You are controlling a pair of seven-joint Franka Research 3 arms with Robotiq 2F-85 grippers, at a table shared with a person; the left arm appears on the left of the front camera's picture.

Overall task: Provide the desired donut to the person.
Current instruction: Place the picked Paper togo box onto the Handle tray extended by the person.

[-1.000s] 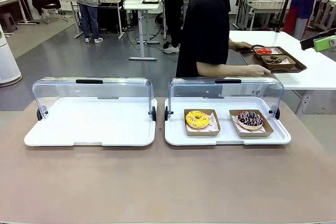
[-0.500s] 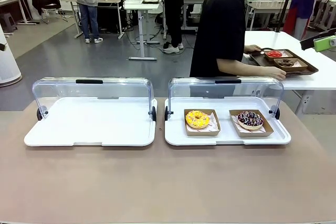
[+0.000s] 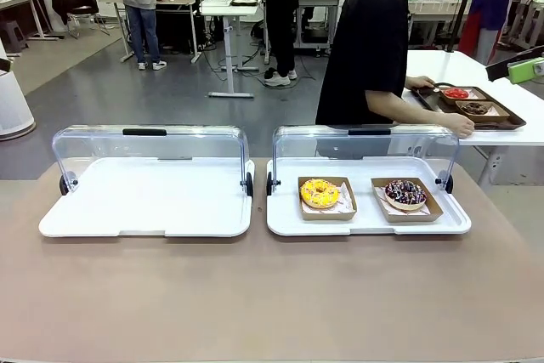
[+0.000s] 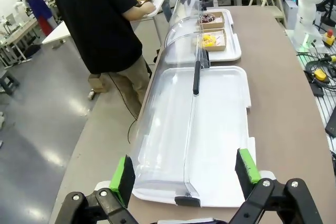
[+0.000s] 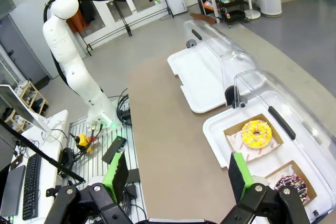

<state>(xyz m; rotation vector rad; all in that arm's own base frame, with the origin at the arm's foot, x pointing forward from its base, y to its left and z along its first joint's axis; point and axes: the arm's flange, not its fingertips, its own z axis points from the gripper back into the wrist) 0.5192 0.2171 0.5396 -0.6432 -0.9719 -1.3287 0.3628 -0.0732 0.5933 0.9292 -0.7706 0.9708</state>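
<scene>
A yellow-iced donut (image 3: 320, 193) and a dark sprinkled donut (image 3: 405, 194) sit in cardboard boxes on the right white tray (image 3: 285, 220), under its raised clear lid. The wrist views show both too: yellow donut (image 5: 255, 133) (image 4: 209, 39), dark donut (image 5: 290, 184) (image 4: 207, 18). The person (image 3: 370, 40) in a black top stands beyond the table, turned to the right, both hands on a brown tray (image 3: 497, 116) of other donuts on a white side table. My left gripper (image 4: 186, 174) hangs open past the left end of the empty left tray (image 4: 220, 129). My right gripper (image 5: 177, 177) is open, high above the table.
The left tray (image 3: 144, 223) holds nothing, and its clear lid (image 3: 149, 146) stands open. Bare brown tabletop (image 3: 272, 295) lies in front of both trays. My left arm (image 5: 68, 51) rises at the far end in the right wrist view. Cables and a keyboard lie beside the table.
The person has stepped to the right and slid the brown tray further right along the side table. The donuts and both trays have not moved.
</scene>
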